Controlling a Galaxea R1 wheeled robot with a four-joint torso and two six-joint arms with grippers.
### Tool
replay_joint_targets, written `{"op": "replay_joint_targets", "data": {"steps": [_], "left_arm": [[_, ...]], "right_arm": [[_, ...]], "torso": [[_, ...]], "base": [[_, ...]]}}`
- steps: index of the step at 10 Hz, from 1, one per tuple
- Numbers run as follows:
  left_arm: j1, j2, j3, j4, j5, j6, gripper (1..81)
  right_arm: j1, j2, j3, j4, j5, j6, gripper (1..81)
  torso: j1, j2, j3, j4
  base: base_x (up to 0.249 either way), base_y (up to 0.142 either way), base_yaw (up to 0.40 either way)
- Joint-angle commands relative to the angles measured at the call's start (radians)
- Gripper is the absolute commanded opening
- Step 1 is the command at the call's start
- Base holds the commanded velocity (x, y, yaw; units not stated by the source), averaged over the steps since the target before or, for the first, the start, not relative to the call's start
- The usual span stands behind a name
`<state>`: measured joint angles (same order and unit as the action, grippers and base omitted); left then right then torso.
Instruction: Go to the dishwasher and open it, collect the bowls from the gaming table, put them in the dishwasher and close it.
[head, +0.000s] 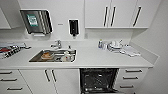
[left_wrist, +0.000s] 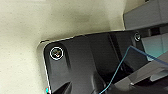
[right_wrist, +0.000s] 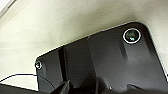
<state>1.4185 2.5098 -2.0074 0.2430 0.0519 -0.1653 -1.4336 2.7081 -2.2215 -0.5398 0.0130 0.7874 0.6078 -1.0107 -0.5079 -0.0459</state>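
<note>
The head view faces a white kitchen counter with a smooth, matte top. The dishwasher sits under the counter's front edge, right of centre; it stands open, exposing a dark rectangular cavity with wire racks. To its right are three white drawer fronts with dark bar handles; to its left is a pair of white cupboard doors.

A rectangular stainless-steel sink is recessed into the counter left of centre, with one metal tap at its rear edge. The basin holds a pale orange round dish and some whitish crockery; its count cannot be determined. A stack of white dishes stands near the counter's rear right corner.

On the wall are one metallic paper-towel dispenser and one black soap dispenser.

Both wrist views show pale speckled flooring, which the head view lacks. Gripper finger state cannot be determined for either arm.
</note>
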Motion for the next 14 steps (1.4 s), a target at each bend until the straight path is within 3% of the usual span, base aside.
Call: {"op": "replay_joint_targets", "data": {"steps": [1, 8, 9, 14], "left_arm": [[-0.032, -0.014, -0.011, 0.004, 0.051, -0.002, 81.1], [-0.014, 0.176, -0.269, 0.009, 0.052, 0.001, 81.1], [-0.014, 0.183, -0.277, 0.009, 0.052, 0.001, 81.1], [-0.008, 0.253, -0.378, -0.004, 0.051, 0.001, 81.1]], "right_arm": [[0.038, 0.012, -0.027, -0.014, -0.027, -0.002, 81.1], [0.006, 0.061, -0.108, -0.034, -0.008, -0.002, 81.1], [0.003, 0.064, -0.116, -0.034, -0.004, -0.002, 81.1], [-0.003, 0.121, -0.193, -0.045, -0.004, -0.002, 81.1]], "torso": [[-0.061, 0.095, 0.088, 0.000], [-0.233, 0.354, 0.309, 0.000], [-0.256, 0.389, 0.259, 0.000], [-0.366, 0.557, 0.281, 0.000]], "base": [[0.000, 0.000, 0.000], [0.000, 0.000, 0.000], [0.000, 0.000, 0.000], [0.000, 0.000, 0.000]]}}
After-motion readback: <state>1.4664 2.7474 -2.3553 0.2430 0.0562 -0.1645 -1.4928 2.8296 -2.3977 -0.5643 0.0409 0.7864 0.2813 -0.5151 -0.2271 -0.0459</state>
